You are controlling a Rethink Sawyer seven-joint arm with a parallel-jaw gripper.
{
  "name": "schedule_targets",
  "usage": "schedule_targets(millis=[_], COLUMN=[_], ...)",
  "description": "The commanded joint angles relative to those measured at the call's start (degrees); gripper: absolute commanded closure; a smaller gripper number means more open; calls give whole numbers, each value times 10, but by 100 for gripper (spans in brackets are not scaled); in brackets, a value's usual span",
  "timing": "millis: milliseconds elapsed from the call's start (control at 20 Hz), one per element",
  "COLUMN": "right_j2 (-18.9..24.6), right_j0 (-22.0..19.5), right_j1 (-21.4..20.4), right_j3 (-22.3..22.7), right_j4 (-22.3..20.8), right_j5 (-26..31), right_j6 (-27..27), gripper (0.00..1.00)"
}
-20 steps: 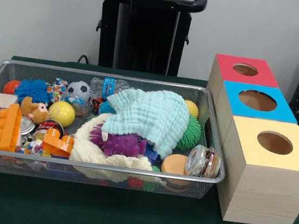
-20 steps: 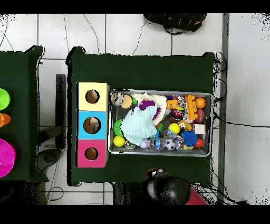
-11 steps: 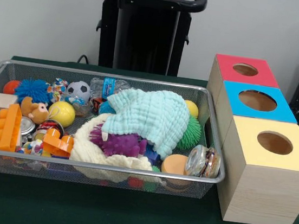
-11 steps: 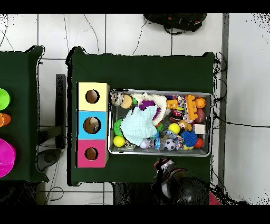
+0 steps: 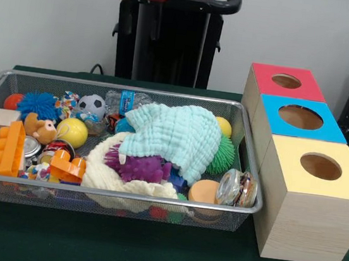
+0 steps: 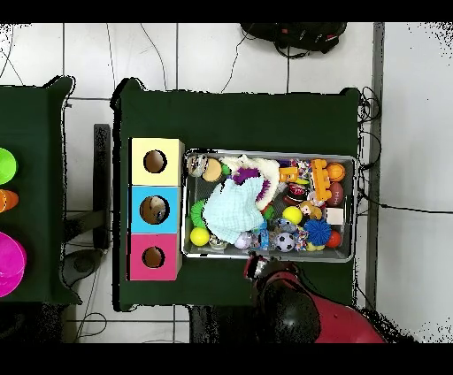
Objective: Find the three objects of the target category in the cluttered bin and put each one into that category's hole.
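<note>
Green table [image 5: 146,254], mesh bin [image 5: 153,199] of toys, mint cloth [image 5: 177,134]

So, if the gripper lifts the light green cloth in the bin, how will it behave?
The light green cloth lies draped in soft folds over other toys, so it will probably hang floppy. It looks light. It covers the purple spiky toy partly, so lifting may disturb that.
</note>
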Motion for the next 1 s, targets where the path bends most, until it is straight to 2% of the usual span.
schedule_targets(millis=[50,300,500,700,800,1000], right_j2=[156,199,205,165,150,165], right_j0=[-33,-66,-78,-48,-43,-60], right_j1=[57,122,173,231,263,293], right_j3=[22,11,-16,-61,-82,-106], right_j4=[-122,-198,-242,-298,-311,-309], right_j5=[6,-5,-11,-40,-47,-7], right_j6=[-127,-113,-90,-48,-30,-32], gripper=[0,0,0,0,0,0])
